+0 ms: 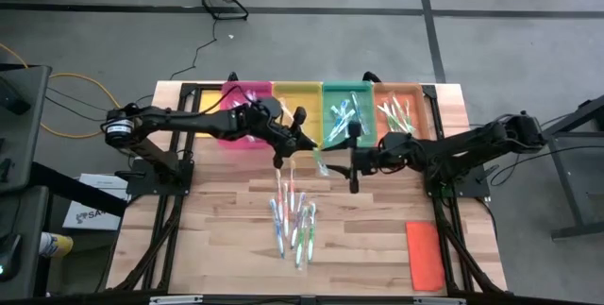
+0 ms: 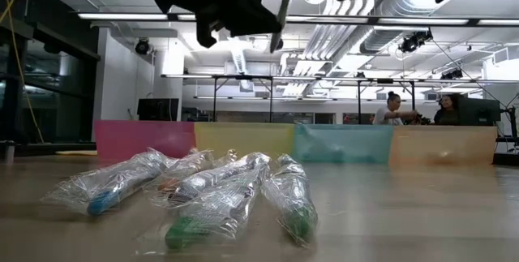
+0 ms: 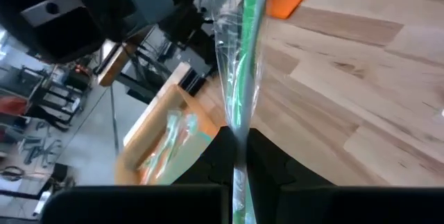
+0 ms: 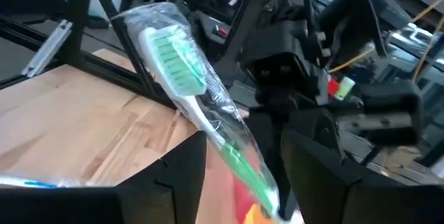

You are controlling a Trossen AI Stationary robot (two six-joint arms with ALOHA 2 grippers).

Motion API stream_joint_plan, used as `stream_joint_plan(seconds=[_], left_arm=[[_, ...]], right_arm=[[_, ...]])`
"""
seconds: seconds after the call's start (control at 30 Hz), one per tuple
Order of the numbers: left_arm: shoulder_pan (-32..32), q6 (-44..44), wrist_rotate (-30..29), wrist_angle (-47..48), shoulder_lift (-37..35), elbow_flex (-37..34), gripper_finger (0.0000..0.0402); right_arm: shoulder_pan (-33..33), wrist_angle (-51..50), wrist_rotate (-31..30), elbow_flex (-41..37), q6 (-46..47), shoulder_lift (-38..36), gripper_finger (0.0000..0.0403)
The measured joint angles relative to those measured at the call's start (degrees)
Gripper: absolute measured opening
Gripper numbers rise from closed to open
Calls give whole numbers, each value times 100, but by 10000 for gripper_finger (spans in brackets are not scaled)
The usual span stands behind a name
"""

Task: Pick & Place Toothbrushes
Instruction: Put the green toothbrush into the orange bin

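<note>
Above the middle of the table (image 1: 217,201), the two grippers meet over a single wrapped green toothbrush (image 4: 182,78). The left gripper (image 3: 239,156) has its fingers pressed together on the wrapper's lower end, though the exact contact is lost in the dark of its own fingers. The right gripper (image 4: 243,165) has its fingers spread, with the green handle running down between them; whether either pad touches it cannot be told. In the overhead view this brush is only a pale sliver between the arms. Near the front edge lies a loose pile of wrapped toothbrushes (image 1: 294,220), their colours mostly blurred by crinkled plastic. Along the back edge stand four trays: pink (image 1: 247,88), yellow (image 1: 297,89), green (image 1: 347,88) and orange (image 1: 396,89), the pink one partly hidden by the left arm. An orange lid (image 1: 425,255) lies flat near the front right corner.
</note>
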State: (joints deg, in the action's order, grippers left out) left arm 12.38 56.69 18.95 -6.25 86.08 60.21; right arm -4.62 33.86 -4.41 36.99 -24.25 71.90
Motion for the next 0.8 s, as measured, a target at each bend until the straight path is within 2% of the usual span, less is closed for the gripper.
stream_joint_plan(seconds=[0.2, 0.43, 0.53, 0.67, 0.8], left_arm=[[3, -69, -31, -125, 119, -3, 11], [-2, -107, -1, -334, 119, -3, 11], [0, -111, -1, -302, 119, -3, 11], [-2, -168, -1, -297, 119, 0, 14], [-9, -191, 27, -191, 121, -7, 59]], right_arm=[[25, 231, 207, 0, 57, 246, 177], [24, 571, 536, 0, 204, 428, 149], [26, 643, 534, 0, 214, 431, 124], [24, 744, 538, 0, 213, 431, 70], [36, 757, 358, 8, 235, 425, 17]])
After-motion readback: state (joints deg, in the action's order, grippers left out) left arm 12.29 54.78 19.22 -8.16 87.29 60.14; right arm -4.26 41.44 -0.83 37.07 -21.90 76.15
